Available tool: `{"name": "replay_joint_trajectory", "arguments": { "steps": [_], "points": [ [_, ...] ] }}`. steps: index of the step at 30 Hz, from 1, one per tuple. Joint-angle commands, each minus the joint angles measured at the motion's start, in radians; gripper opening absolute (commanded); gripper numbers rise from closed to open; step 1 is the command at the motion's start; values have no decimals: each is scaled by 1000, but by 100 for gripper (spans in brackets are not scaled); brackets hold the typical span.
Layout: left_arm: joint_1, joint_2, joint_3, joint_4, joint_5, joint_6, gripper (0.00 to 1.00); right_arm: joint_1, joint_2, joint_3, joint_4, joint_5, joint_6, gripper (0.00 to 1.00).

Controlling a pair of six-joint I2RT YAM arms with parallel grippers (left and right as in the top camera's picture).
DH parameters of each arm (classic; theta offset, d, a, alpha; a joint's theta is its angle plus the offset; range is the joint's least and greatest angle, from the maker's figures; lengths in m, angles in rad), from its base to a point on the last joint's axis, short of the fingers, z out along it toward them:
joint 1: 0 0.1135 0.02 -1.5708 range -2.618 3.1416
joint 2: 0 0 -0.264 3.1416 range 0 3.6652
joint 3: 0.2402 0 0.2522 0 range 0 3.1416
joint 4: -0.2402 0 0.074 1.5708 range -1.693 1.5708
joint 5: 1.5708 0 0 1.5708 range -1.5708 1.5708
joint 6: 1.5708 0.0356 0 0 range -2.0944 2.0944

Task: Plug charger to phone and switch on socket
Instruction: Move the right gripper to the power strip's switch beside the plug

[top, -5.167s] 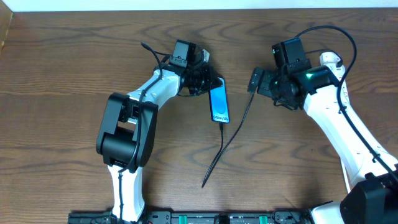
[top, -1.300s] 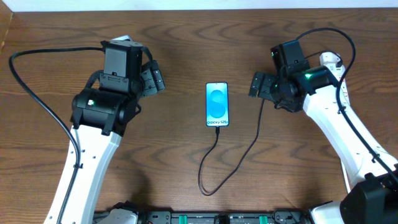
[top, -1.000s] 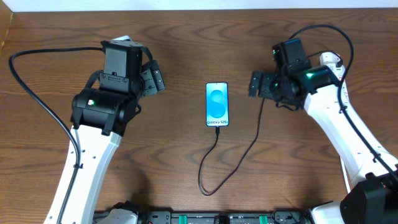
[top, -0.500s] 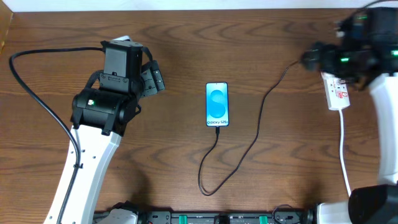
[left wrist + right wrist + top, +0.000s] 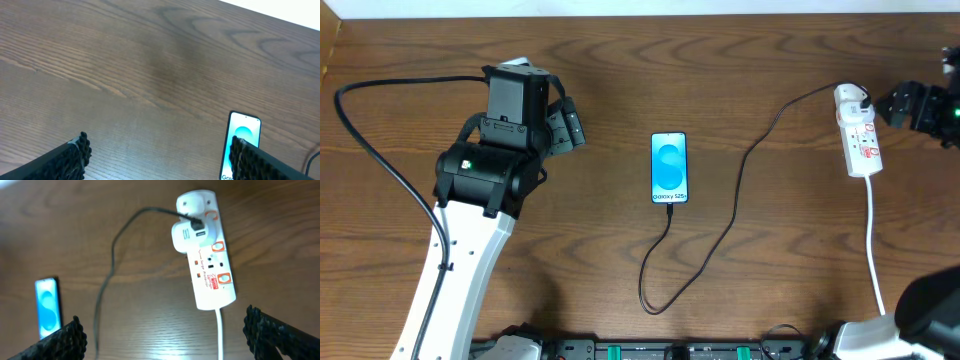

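Observation:
The phone (image 5: 669, 167) lies flat mid-table, its cyan screen lit; it also shows in the left wrist view, phone (image 5: 243, 136), and the right wrist view, phone (image 5: 48, 307). The charger (image 5: 732, 205) is a thin black cable whose tip meets the phone's lower edge. It loops toward the front, then runs up to a white adapter (image 5: 187, 236) in the socket (image 5: 858, 132). Red marks show on the socket (image 5: 211, 267) face. My left gripper (image 5: 567, 122) hangs open left of the phone, nothing between its fingers (image 5: 75, 156). My right gripper (image 5: 898, 106) is open just right of the socket.
The socket's white cord (image 5: 872, 235) runs down the right side to the table's front edge. A black robot cable (image 5: 380, 150) arcs over the left side. The table's back edge (image 5: 640, 12) meets a white wall.
My right arm has swung from the centre to the far right edge, uncovering the socket and the cable's upper run. The left arm, the phone and the cable loop have also moved.

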Motion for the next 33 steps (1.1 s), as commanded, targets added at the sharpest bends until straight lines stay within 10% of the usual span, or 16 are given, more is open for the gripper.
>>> {"name": "replay_joint_trajectory", "arguments": {
  "steps": [1,33],
  "points": [
    [-1,-2,6,-3,-24,13,90,-1,85,16,10,-45,-137,99],
    [-1,-2,6,-3,-24,13,90,3,421,16,203,-145,-191,99]
  ]
}}
